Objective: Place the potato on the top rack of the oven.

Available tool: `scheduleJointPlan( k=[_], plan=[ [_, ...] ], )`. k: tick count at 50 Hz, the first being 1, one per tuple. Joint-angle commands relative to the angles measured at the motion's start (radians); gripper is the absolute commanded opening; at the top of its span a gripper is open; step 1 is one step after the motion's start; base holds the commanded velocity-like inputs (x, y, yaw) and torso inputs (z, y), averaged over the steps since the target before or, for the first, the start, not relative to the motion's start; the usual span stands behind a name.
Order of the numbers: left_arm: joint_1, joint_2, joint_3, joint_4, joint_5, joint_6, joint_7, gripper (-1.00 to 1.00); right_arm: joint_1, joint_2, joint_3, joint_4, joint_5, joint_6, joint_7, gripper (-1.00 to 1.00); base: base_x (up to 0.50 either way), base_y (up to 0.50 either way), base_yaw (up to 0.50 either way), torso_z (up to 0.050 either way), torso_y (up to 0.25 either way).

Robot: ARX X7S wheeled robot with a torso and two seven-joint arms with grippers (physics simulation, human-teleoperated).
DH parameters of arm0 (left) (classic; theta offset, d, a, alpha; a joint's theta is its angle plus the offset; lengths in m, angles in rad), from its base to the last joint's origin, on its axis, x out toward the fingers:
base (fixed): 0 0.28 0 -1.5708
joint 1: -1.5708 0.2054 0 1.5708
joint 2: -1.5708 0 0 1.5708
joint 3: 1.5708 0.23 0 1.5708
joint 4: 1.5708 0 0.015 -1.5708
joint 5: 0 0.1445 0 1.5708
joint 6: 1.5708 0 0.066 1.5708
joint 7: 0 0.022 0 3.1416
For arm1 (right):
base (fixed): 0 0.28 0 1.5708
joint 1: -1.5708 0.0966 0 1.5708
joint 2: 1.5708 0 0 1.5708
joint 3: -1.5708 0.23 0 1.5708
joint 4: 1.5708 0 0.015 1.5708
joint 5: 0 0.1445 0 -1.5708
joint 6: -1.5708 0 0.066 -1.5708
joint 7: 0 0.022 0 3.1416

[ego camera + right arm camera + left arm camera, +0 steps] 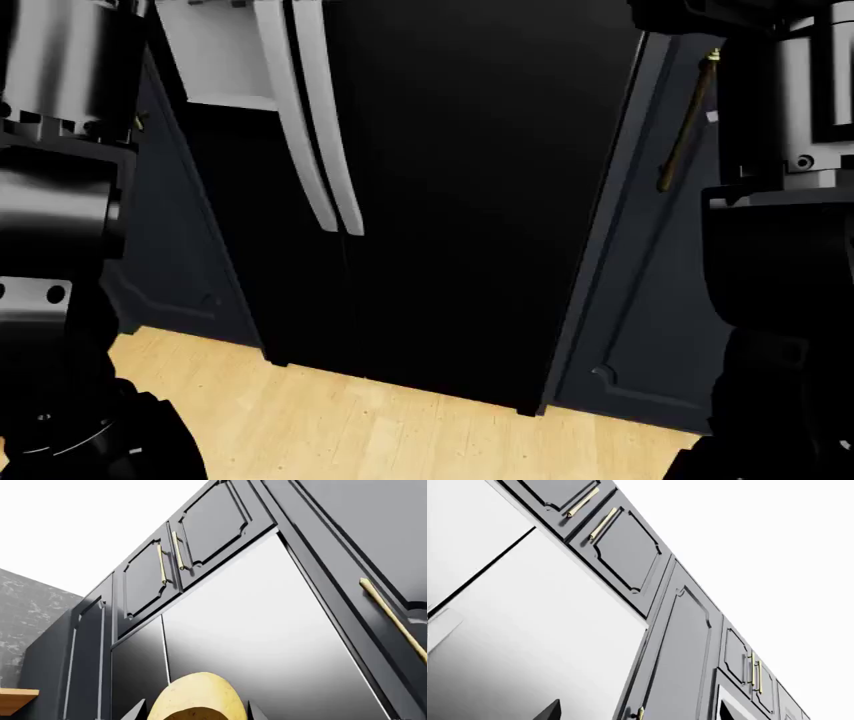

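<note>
- Left gripper: open, its fingertips wide apart at the bottom edge of its wrist view.
- Fridge: one, black, two silver handles, fills your head view; no oven visible.
- Potato: one, apparently clasped in your right gripper, raised before the cabinets.
- Progress: pickup done; finding the oven and reaching its top rack remain.

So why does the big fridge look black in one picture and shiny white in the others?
In the head view the fridge faces the camera straight on and looks nearly pure black, only its handles catching light. In both wrist views the cameras look up along its door, so it mirrors the bright white surroundings as a pale glare. Nothing looks blurred; the potato is evenly lit.
</note>
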Motion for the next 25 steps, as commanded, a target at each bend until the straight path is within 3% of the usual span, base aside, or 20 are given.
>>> scheduleJointPlan(
  k=[1, 25],
  plan=[
    [-0.005, -0.007, 0.015, -0.004, -0.006, 0.009, 0.002, 1.00, 0.004, 0.009, -0.005, -0.003, -0.006, -0.009, -0.002, -1.00, -0.04, 0.19, -0.50, 0.000, 0.000],
    [0.018, -0.013, 0.040, -0.015, -0.005, 0.038, 0.015, 1.00, 0.003, 0.026, -0.024, 0.000, -0.002, -0.020, 0.015, -1.00, -0.03, 0.19, -0.50, 0.000, 0.000]
  ],
)
